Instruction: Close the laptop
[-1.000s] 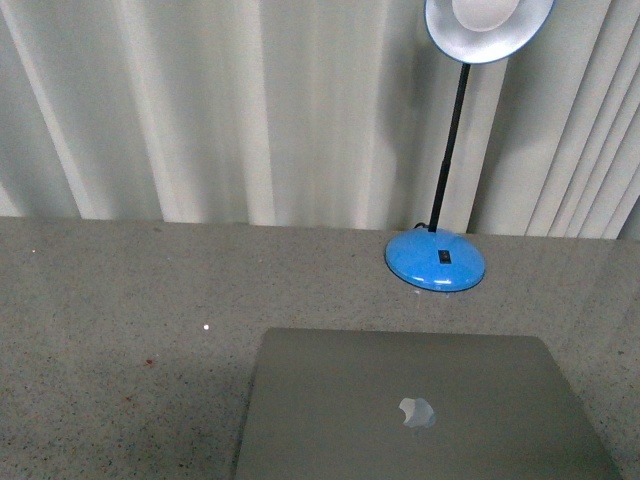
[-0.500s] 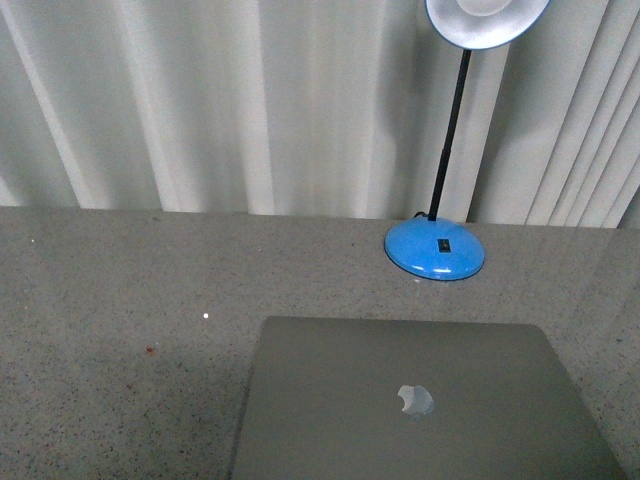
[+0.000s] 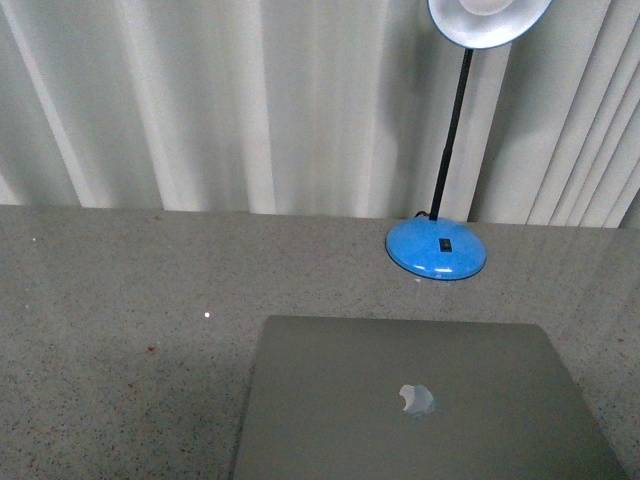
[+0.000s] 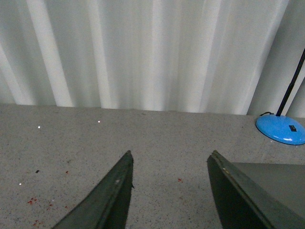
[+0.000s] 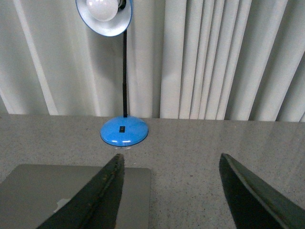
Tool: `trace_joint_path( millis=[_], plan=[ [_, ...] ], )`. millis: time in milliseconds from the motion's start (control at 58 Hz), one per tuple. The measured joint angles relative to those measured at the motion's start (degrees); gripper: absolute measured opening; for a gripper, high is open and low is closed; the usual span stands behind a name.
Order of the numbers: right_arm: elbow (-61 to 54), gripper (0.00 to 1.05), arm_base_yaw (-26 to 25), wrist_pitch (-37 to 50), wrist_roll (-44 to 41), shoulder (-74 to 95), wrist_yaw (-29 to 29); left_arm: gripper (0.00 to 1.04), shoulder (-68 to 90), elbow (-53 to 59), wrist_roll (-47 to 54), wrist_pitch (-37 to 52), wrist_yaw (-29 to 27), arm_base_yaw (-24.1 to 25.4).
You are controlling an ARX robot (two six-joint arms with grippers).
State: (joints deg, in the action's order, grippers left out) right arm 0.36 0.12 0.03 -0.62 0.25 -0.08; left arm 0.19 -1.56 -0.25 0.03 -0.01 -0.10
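Front cam looks down across the grey speckled desk point(image 3: 120, 290); both wrist cams face the same way, all sharing the blue-based desk lamp point(image 3: 437, 250) point(image 4: 281, 130) point(image 5: 124, 131).

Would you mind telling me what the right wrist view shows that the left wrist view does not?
Only the right wrist view shows the lamp's white shade and bulb, its full black stem, the pale logo on the laptop lid, and the right gripper with its fingers spread.

Only the left wrist view shows the left gripper, also open, and small reddish specks on the table.

Both share the lamp's blue base, part of the grey laptop lid, the speckled table and the pale curtain behind.
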Motion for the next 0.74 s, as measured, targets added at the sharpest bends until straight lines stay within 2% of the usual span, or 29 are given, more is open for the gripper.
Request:
trace_joint_path(
  millis=[207, 259, 310, 741],
  plan=[
    [0.0, 0.98, 0.0, 0.0, 0.0, 0.0, 0.0, 0.94, 0.0, 0.0, 0.0, 0.0, 0.0, 0.0],
    [0.0, 0.98, 0.0, 0.0, 0.0, 0.0, 0.0, 1.0, 0.0, 0.0, 0.0, 0.0, 0.0, 0.0],
    [0.0, 0.97, 0.0, 0.0, 0.0, 0.0, 0.0, 0.97, 0.0, 0.0, 0.0, 0.0, 0.0, 0.0],
    [0.0, 0.97, 0.0, 0.0, 0.0, 0.0, 0.0, 0.98, 0.0, 0.0, 0.0, 0.0, 0.0, 0.0]
  ],
)
